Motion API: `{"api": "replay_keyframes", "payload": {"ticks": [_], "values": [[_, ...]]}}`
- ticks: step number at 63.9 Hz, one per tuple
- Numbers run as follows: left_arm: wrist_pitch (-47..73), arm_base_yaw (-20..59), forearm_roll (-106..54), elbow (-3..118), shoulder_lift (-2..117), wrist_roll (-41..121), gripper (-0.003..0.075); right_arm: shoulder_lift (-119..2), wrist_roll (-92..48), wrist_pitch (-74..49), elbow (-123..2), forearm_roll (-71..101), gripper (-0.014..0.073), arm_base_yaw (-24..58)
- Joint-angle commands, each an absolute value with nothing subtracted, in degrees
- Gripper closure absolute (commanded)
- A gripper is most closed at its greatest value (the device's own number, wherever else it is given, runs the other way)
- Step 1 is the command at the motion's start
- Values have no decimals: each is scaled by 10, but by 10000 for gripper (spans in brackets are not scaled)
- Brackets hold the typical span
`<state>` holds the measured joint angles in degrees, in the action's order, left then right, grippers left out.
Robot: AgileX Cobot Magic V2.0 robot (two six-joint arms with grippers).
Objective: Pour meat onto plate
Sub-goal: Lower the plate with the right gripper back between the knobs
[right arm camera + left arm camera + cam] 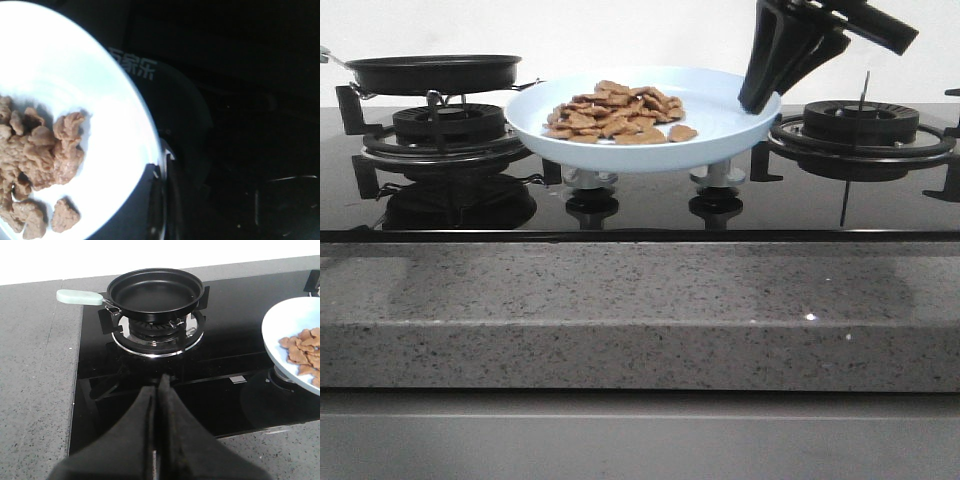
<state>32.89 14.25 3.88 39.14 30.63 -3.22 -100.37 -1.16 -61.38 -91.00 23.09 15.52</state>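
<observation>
The speckled stone bench (640,310) is seen nearest, with the black glass stove top (650,205) set behind it. The pale blue plate (730,105) is held level above the stove's middle knobs, its right rim clamped by the right gripper (760,98). The meat (615,112) is heaped on the plate's left half. The empty black pan (155,290) is seated on the left burner (157,332). The left gripper (160,390) is pressed closed, empty, near the stove's front edge.
</observation>
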Motion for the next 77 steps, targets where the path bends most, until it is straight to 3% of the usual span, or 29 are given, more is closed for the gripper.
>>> {"api": "replay_keyframes", "payload": {"ticks": [1, 39, 62, 70, 77], "values": [[280, 147, 41, 406, 308, -40, 741, -972, -14, -577, -926, 268, 652, 147], [280, 147, 41, 406, 310, -40, 741, -1127, -14, -587, -1134, 296, 652, 95], [280, 147, 41, 406, 310, -40, 741, -1169, -14, -604, -1151, 279, 645, 94], [280, 147, 41, 406, 310, -40, 741, -1169, -14, -611, -1151, 262, 580, 94], [280, 147, 41, 406, 310, -40, 741, -1169, -14, -617, -1151, 257, 472, 94]]}}
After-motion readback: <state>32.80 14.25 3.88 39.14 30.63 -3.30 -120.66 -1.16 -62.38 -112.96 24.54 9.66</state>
